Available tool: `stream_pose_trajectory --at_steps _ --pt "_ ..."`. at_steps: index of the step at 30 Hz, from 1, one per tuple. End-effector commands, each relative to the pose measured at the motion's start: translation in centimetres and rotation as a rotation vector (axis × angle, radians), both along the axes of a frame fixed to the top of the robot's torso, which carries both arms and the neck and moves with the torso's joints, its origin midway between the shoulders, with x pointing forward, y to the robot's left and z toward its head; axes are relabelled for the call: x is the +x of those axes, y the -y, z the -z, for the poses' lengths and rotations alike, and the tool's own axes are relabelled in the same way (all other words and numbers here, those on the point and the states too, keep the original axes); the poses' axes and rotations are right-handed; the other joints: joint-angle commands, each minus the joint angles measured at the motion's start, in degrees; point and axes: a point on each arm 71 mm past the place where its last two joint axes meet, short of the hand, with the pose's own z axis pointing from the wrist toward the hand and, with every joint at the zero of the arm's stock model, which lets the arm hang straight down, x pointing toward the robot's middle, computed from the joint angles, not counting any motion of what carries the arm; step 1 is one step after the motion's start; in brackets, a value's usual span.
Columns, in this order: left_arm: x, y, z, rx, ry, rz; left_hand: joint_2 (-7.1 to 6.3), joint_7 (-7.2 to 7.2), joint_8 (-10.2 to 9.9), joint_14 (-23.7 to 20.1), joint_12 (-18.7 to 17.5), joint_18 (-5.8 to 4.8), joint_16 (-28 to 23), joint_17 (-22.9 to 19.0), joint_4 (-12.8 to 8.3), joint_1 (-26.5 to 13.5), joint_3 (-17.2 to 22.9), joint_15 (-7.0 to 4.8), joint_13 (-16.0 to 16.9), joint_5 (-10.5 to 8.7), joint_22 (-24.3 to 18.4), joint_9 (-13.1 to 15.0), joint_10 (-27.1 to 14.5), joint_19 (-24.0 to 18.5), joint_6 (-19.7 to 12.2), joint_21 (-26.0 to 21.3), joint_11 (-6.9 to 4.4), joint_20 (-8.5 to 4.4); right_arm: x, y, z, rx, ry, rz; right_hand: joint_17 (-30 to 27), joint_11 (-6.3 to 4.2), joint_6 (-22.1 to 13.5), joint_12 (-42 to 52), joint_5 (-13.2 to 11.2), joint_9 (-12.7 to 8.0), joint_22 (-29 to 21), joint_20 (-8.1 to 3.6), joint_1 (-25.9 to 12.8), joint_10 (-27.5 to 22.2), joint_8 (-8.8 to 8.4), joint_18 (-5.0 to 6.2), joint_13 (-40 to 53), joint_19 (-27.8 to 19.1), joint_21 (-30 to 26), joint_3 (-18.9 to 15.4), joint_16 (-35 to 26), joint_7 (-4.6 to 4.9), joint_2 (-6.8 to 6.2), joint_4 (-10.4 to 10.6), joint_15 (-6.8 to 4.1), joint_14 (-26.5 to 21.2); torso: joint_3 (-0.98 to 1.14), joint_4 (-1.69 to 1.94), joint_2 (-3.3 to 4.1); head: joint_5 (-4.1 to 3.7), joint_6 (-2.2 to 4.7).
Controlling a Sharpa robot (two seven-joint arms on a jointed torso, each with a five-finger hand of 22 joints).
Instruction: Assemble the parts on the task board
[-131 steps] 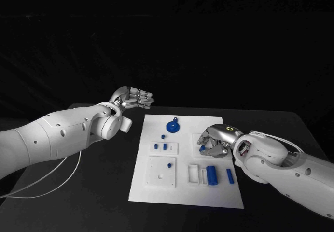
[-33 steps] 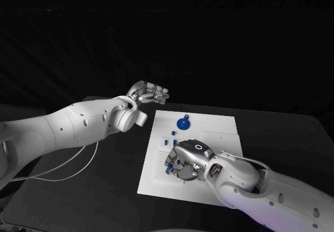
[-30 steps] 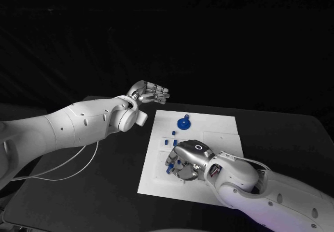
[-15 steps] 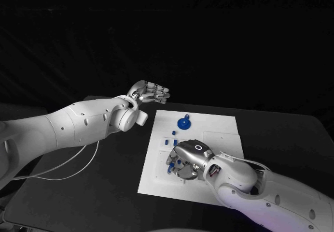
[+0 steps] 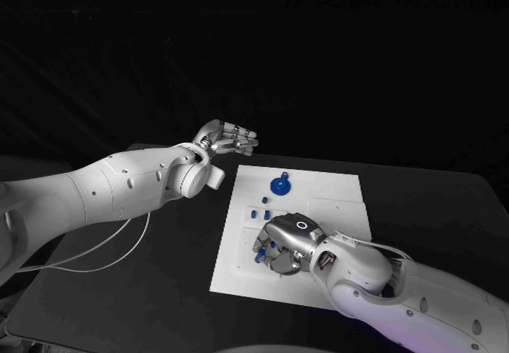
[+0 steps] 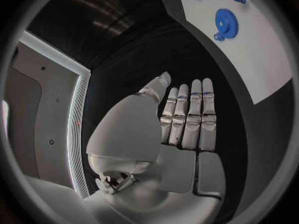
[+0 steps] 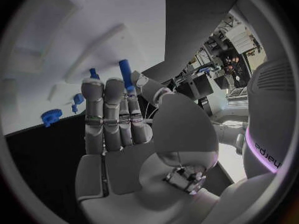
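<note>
Board [image 5: 329, 187] lies flat in the middle of the black table [image 5: 138, 294], its long side running away from the robot. A blue gear [image 5: 280, 185] sits near the far end of the board; the left wrist view shows the same gear [image 6: 226, 21] with a small blue piece touching its rim. Just nearer the robot than the gear lie a small blue peg [image 5: 263, 200] and a pair of short blue parts [image 5: 254, 215].

Right hand [image 5: 285, 246] is low over the near half of the board, back of the hand up, fingers pointed down toward the surface. A blue part [image 5: 258, 255] shows at its fingertips; whether the fingers grip it cannot be told from the head view. In the right wrist view the fingers [image 7: 106, 114] lie straight and side by side, with a blue pin [image 7: 126, 73] just past their tips; contact with it cannot be confirmed.

Left hand [image 5: 225, 138] is raised beyond the far left corner of the board, well apart from it. Its fingers [image 6: 187, 117] are extended, close together, and hold nothing
</note>
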Motion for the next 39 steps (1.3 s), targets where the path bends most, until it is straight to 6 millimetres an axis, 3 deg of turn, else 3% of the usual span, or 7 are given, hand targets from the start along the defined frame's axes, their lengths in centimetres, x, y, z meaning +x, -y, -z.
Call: stream_pose_trajectory --at_steps 1,24,29,33,39 --pt "0.0 0.2 -0.1 -0.013 0.005 0.014 -0.08 -0.03 -0.2 0.0 -0.1 -0.78 -0.2 0.0 0.0 -0.4 0.2 -0.06 -0.1 0.26 0.1 -0.1 -0.3 -0.3 -0.5 0.3 0.04 -0.22 -0.2 -0.1 0.1 -0.014 -0.003 -0.009 0.1 -1.92 0.4 0.2 0.3 0.0 3.4 -0.4 0.6 2.7 0.15 0.84 0.1 2.4 0.3 0.0 -0.2 -0.1 1.22 -0.3 -0.38 0.1 -0.01 0.01 -0.01 0.09 -0.15" --pt "0.0 0.1 -0.1 -0.013 0.001 0.015 -0.1 -0.01 -0.2 -0.1 -0.1 -0.74 -0.2 0.0 0.2 -0.4 0.1 0.02 -0.1 0.22 0.1 -0.1 -0.4 -0.3 -0.6 0.2 0.08 -0.16 0.0 -0.4 0.9 -0.09 0.026 0.004 0.1 -1.91 0.4 0.2 0.3 -0.1 3.4 -0.38 0.4 2.7 0.14 0.81 0.0 2.2 0.3 0.1 -0.3 -0.1 1.21 -0.4 -0.36 0.0 -0.02 0.02 0.0 0.06 -0.28" --pt "0.0 0.2 -0.1 -0.013 0.001 0.016 -0.1 -0.01 -0.2 -0.1 -0.1 -0.74 -0.2 0.0 0.2 -0.4 0.1 0.02 -0.1 0.22 0.1 -0.1 -0.4 -0.3 -0.6 0.2 0.08 -0.16 -0.3 -0.7 1.2 -0.095 0.024 -0.005 0.0 -1.84 0.2 0.1 0.7 -0.2 3.3 -0.21 -0.1 2.3 0.08 0.83 0.1 2.1 -0.3 0.0 -0.4 0.02 0.67 -0.1 -0.19 -0.2 -0.02 0.04 -0.01 0.07 -0.22" --pt "0.0 0.1 -0.1 -0.013 0.001 0.015 -0.11 0.03 -0.2 -0.2 -0.1 -0.73 -0.2 0.0 0.2 -0.4 0.0 0.07 -0.1 0.21 0.0 -0.1 -0.4 -0.3 -0.6 0.2 0.14 -0.14 -0.4 -0.8 1.2 -0.082 0.01 -0.011 -0.1 -1.7 -1.1 0.1 2.3 -0.5 3.2 0.18 -0.6 1.0 -0.03 0.93 0.0 2.0 -0.6 -2.7 -0.3 0.22 -0.14 0.6 0.19 -0.2 -0.05 -0.02 -0.03 0.14 -0.31" --pt "0.0 0.1 -0.1 -0.013 0.0 0.014 -0.14 0.06 -0.2 -0.3 -0.1 -0.72 -0.2 0.0 0.2 -0.4 0.0 0.12 -0.1 0.2 0.0 -0.1 -0.4 -0.3 -0.6 0.2 0.16 -0.1 -0.5 -0.9 1.2 -0.047 -0.003 -0.016 -0.5 0.08 -5.5 0.0 5.0 -1.1 2.8 1.14 -2.1 -4.2 -0.03 1.79 -0.4 2.1 -1.6 -8.7 0.0 1.06 -1.77 2.1 1.22 -0.3 -0.01 -0.04 -0.02 0.17 -0.34"
